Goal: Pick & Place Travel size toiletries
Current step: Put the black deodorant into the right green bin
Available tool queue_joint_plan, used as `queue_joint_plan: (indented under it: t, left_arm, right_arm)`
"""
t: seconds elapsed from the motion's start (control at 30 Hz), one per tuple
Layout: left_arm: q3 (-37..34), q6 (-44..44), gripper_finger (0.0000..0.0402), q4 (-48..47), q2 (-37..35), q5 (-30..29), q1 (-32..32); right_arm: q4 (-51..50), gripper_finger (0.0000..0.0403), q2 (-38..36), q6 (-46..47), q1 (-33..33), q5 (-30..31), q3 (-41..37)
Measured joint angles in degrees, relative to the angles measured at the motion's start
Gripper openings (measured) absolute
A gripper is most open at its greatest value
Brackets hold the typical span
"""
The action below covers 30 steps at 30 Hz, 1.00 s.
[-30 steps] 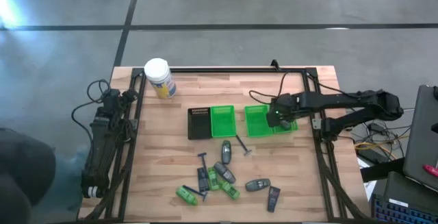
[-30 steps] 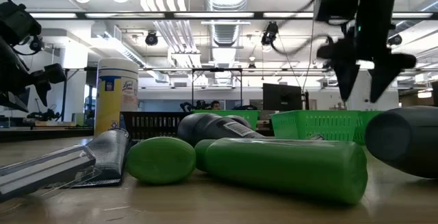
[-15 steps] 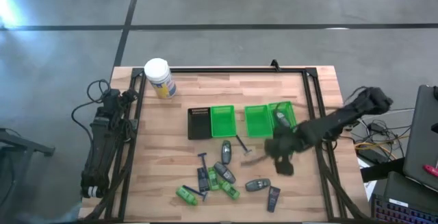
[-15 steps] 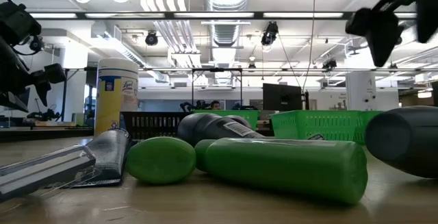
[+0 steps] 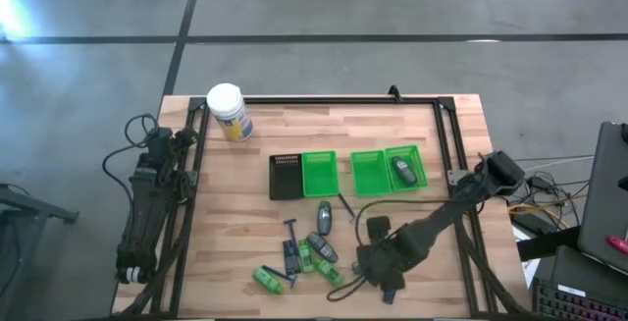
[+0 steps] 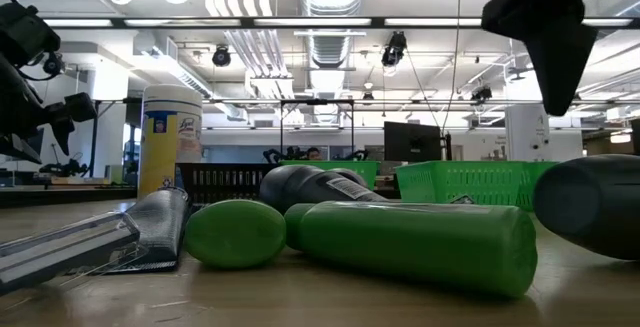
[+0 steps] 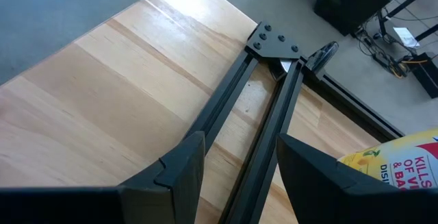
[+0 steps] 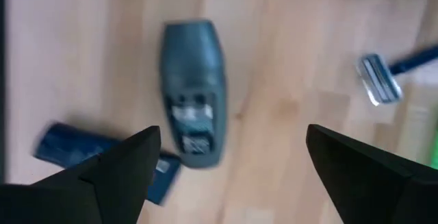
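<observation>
My right gripper (image 8: pixel 233 176) is open and hovers over a dark grey oval tube (image 8: pixel 193 111) that lies flat on the table, apart from both fingers. A dark sachet (image 8: pixel 102 159) lies beside the tube and a razor head (image 8: pixel 378 80) farther off. In the high view the right gripper (image 5: pixel 378 265) is near the table's near edge. More loose toiletries lie left of it: green mini bottles (image 5: pixel 265 280), grey tubes (image 5: pixel 324 218) and razors (image 5: pixel 290 233). One grey tube (image 5: pixel 400 171) lies in the rightmost green tray (image 5: pixel 417 154). My left gripper (image 7: pixel 236 176) is open, parked at the table's left edge.
Four trays stand in a row at mid-table: a black one (image 5: pixel 285 176), then green ones (image 5: pixel 318 174) (image 5: pixel 367 174). A white-lidded jar (image 5: pixel 228 112) stands at the far left corner. A black frame rail (image 5: pixel 446 144) borders the table. Bare wood lies right of the loose items.
My right gripper has swung from above the rightmost green tray toward the table's near edge and leftward, moving level over the loose items. A grey tube now shows lying in that tray where the gripper stood before.
</observation>
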Motion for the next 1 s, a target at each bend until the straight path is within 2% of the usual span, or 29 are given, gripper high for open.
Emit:
queue_joint_plan:
  t: [0.27,0.67,0.83,1.0]
  left_arm:
    - [0.00,0.00,0.0186,0.02,-0.02,-0.01,0.00]
    - [0.00,0.00,0.0186,0.02,-0.02,0.00,0.00]
    - [0.01,0.00,0.0186,0.01,0.00,0.00,0.00]
    - [0.02,0.00,0.0186,0.01,0.01,0.00,0.00]
  right_arm:
    - [6.72,0.0364,4.78,1.67,1.65,-0.15,1.71]
    - [7.26,0.0362,11.01,1.70,1.13,-0.25,1.01]
    - [8.83,0.0325,10.72,1.35,-0.09,-0.69,-0.38]
    - [8.89,0.0255,10.42,1.46,-1.06,-0.88,-1.17]
